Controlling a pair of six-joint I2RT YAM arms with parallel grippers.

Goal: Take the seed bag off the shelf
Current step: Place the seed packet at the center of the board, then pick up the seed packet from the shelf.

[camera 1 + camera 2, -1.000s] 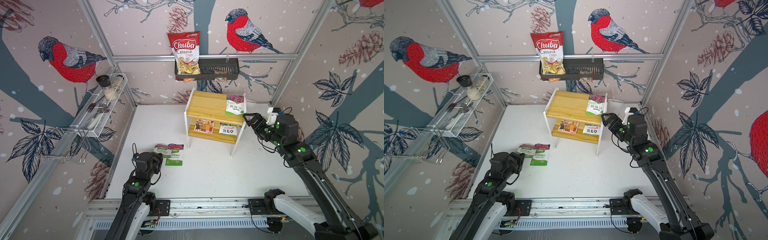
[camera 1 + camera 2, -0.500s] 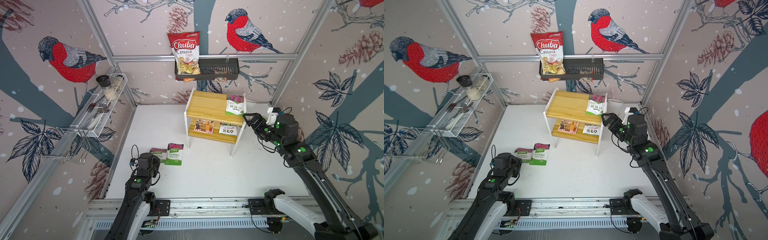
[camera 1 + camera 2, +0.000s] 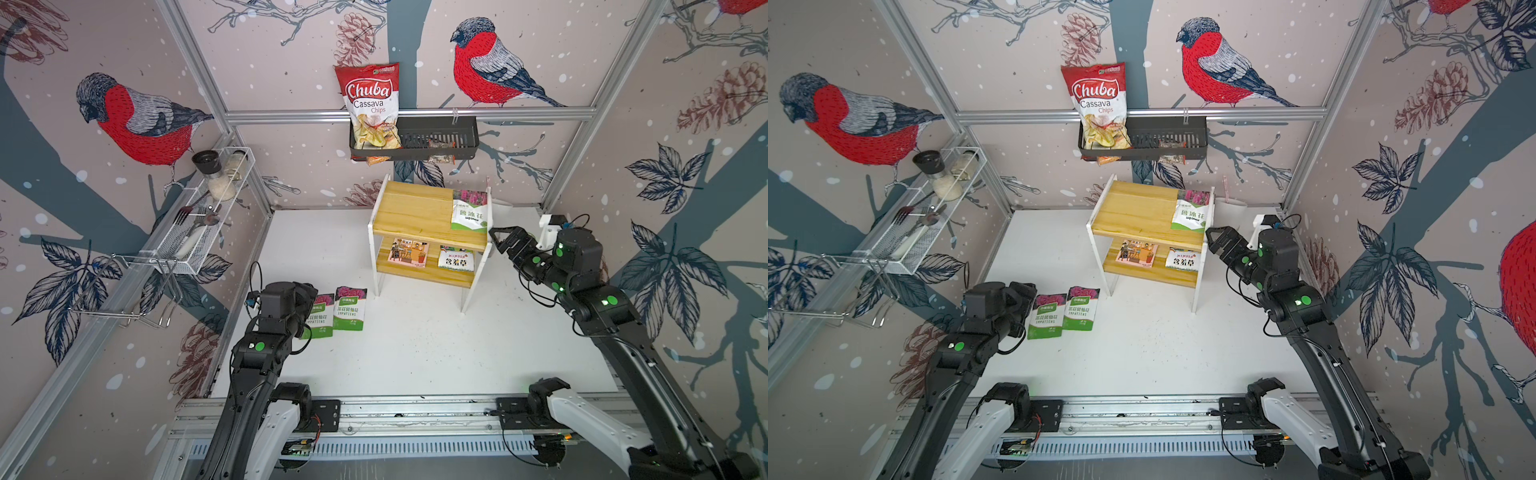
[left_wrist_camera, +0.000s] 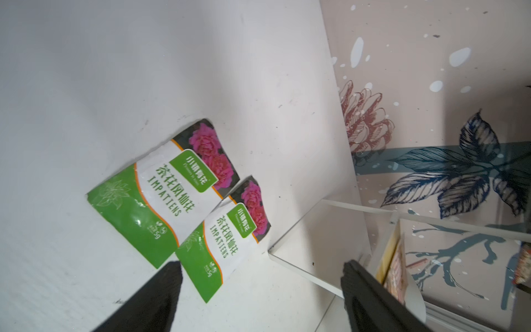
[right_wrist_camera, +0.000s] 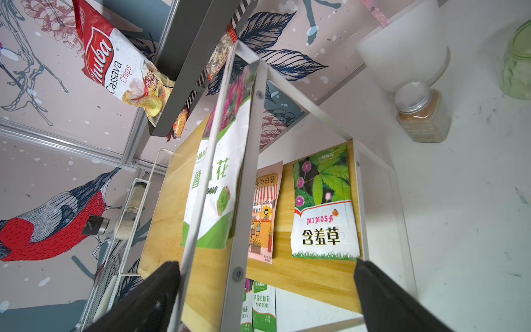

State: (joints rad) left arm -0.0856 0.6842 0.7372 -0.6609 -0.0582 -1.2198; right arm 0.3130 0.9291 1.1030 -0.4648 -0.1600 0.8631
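Top views high overhead; wrist views close, sharing shelf [image 5: 161, 235]

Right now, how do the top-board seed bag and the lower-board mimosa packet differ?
Place: seed bag on the shelf top board, exposed from above; mimosa packet on the lower board, partly covered. Look: seed bag shows pink flowers and a green base; mimosa packet shows green leaves and black characters. Both lie flat, at the end nearest the right gripper.

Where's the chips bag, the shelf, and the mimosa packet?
chips bag [image 3: 368, 92]: in a top view, red logo.
shelf [image 3: 411, 208]: in a top view, top board.
mimosa packet [image 5: 321, 219]: right wrist view, white label.
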